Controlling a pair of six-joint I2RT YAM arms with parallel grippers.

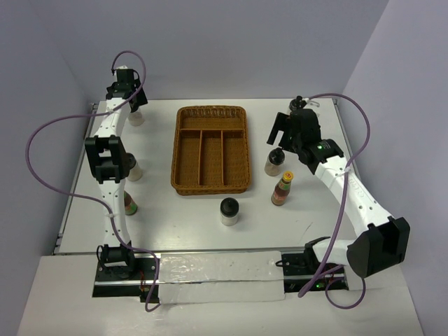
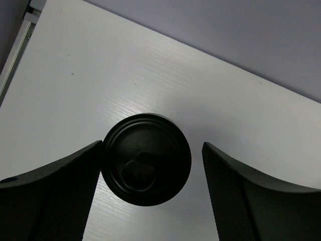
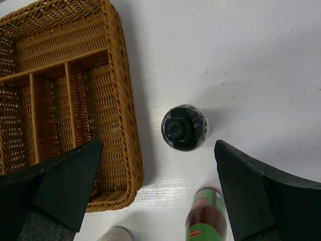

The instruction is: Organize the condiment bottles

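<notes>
Arms outstretched: left claw (image 2: 153,150) agape astride black-capped bottle (image 2: 146,158), right claw (image 3: 158,145) agape above second bottle (image 3: 184,127).

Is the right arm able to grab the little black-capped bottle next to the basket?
Probably yes. The right hand hangs open right above that bottle, with table showing around it. The basket and the brown bottle stand close by, but apart from it.

Black cap on whitish bottle (image 1: 229,213), yellow on reddish-brown bottle (image 1: 282,190); brown tray (image 1: 210,159).
</notes>
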